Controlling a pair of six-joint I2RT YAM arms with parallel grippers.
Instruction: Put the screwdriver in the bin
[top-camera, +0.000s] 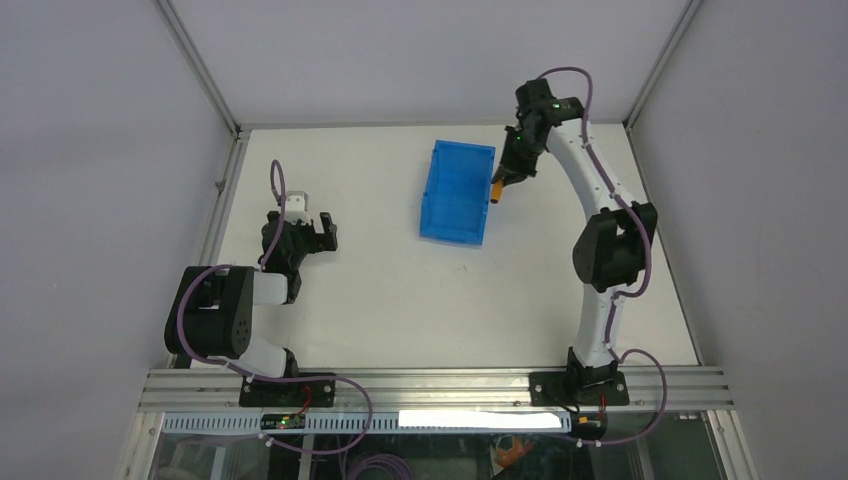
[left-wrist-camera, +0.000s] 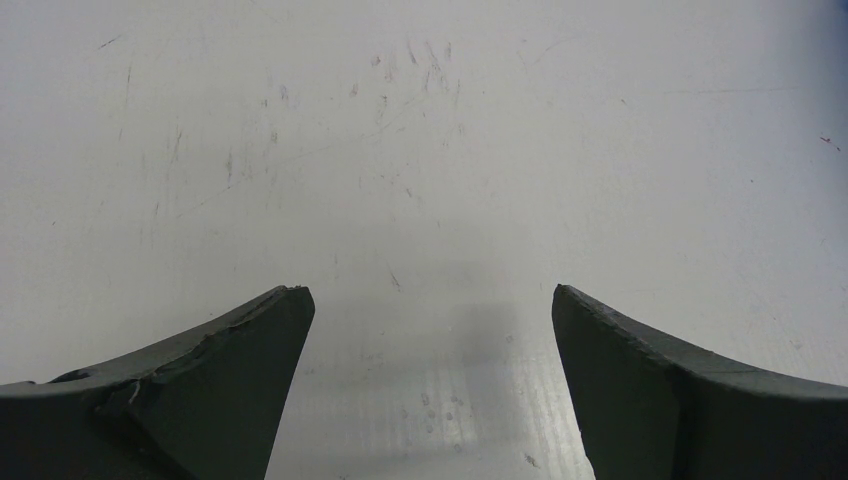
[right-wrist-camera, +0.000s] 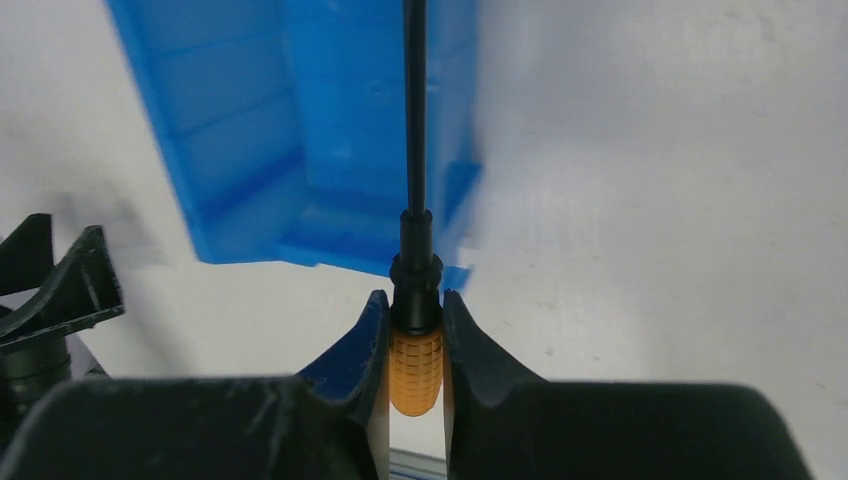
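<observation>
The screwdriver (right-wrist-camera: 415, 372) has an orange ribbed handle and a thin black shaft. My right gripper (right-wrist-camera: 414, 303) is shut on the handle and black collar, with the shaft pointing away from the wrist over the blue bin (right-wrist-camera: 300, 150). From above, the right gripper (top-camera: 505, 176) hangs at the bin's (top-camera: 457, 192) right wall, and the screwdriver's (top-camera: 497, 187) orange handle shows just outside that wall. The bin lies at the back middle of the table. My left gripper (top-camera: 325, 232) rests far to the left, open; in its own view the left gripper (left-wrist-camera: 430, 300) has only bare table between its fingers.
White walls with metal frame posts close in the table on three sides. The right arm arches from its base (top-camera: 590, 375) up the right side of the table. The aluminium rail (top-camera: 430, 385) runs along the near edge.
</observation>
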